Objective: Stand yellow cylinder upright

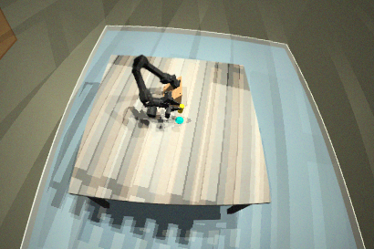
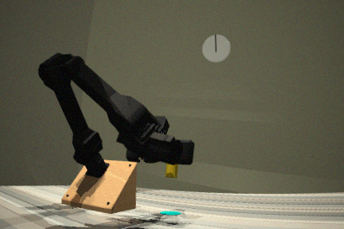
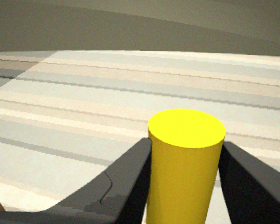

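The yellow tall cylinder [image 1: 181,107] [image 2: 171,170] [image 3: 183,170] is held in the air, close to upright. In the exterior view its lower end hangs below the fingers, well above the table, and its upper part is hidden. My gripper [image 3: 184,148] is shut on it, one finger on each side, with the flat top showing in the wrist view. The cyan circle [image 1: 180,120] [image 2: 170,213] lies flat on the table. In the exterior view the cylinder is above the circle; in the top view it appears beside the circle, toward the back of the table. The circle is not visible in the wrist view.
The arm stands on a slanted wooden base block [image 1: 177,93] [image 2: 122,189] behind the circle. The striped wooden table [image 1: 219,150] extends around it, with its edges far from the gripper. Shadows fall near the circle.
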### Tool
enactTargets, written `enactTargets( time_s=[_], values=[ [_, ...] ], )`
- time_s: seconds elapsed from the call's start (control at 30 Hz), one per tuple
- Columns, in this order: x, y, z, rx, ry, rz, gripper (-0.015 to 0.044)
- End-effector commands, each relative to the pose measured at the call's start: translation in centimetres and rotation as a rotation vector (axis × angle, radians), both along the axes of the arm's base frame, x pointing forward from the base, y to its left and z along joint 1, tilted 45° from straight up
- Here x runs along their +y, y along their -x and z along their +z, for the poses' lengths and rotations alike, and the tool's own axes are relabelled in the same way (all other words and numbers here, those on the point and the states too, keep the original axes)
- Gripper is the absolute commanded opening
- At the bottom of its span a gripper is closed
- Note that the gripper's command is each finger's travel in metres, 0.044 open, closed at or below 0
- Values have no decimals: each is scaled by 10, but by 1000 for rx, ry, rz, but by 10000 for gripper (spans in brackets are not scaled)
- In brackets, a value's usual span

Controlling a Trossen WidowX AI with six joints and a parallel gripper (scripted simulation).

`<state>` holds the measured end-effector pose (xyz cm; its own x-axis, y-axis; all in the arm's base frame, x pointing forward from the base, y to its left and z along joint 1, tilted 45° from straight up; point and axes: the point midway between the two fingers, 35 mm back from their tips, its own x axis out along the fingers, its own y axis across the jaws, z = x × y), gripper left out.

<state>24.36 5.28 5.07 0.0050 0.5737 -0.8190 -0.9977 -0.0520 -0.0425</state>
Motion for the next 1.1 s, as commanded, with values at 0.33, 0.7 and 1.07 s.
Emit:
enactTargets(
  time_s=[0.33,0.7,1.07],
  values=[
    [-21,-5,-21,-3,-1,2,105],
    [-58,-6,-59,-2,-2,3,105],
    [-69,-7,-74,7,-7,-2,105]
  ],
)
